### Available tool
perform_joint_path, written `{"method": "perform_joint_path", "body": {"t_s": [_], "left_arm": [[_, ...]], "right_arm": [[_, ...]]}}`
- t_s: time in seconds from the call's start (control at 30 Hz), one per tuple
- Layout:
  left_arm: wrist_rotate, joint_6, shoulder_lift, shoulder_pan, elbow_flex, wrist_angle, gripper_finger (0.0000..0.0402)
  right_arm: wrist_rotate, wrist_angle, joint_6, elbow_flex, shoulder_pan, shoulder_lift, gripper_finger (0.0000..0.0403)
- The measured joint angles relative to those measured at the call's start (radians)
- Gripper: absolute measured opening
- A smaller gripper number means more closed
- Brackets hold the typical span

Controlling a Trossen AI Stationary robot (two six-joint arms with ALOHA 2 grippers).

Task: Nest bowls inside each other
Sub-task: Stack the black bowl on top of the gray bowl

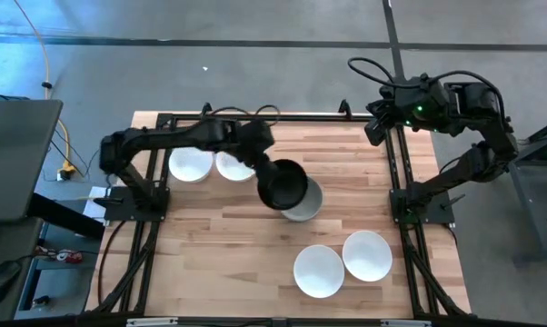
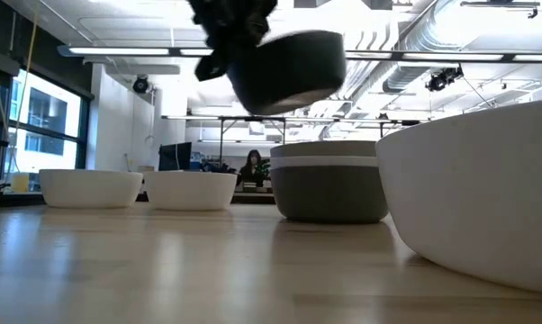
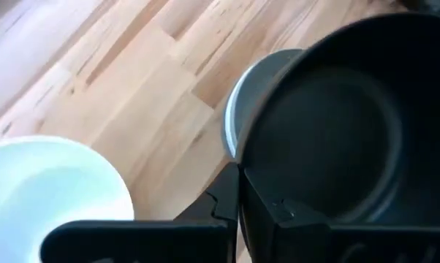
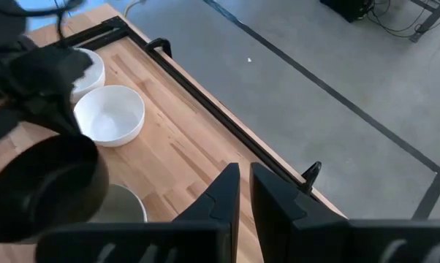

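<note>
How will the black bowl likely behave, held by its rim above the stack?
The black bowl looks rigid and smooth, so probably slippery in the left gripper. It hangs tilted from one rim point and may swing. It seems light.

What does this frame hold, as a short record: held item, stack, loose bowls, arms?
held: black bowl, pinched at its rim by the left tool, in the air
under it: grey stack on the table, a pale band across it
loose: two white bowls by the left arm, two near the front
right tool: parked over the table's far right corner, empty
</note>
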Motion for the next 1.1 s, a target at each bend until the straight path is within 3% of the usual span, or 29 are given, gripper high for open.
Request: {"method": "perform_joint_path", "body": {"t_s": [0.27,0.43,1.1], "left_arm": [[0.025,0.089,0.245,-0.005,0.226,-0.076,0.0000],[0.030,0.123,0.345,-0.013,0.278,-0.121,0.0000],[-0.004,0.176,0.394,-0.014,0.279,-0.217,0.0000]], "right_arm": [[-0.008,0.000,0.003,0.000,0.000,0.000,0.0023],[-0.015,0.000,0.019,0.000,0.000,0.000,0.0023],[-0.021,0.000,0.008,0.000,0.000,0.000,0.0023]]}}
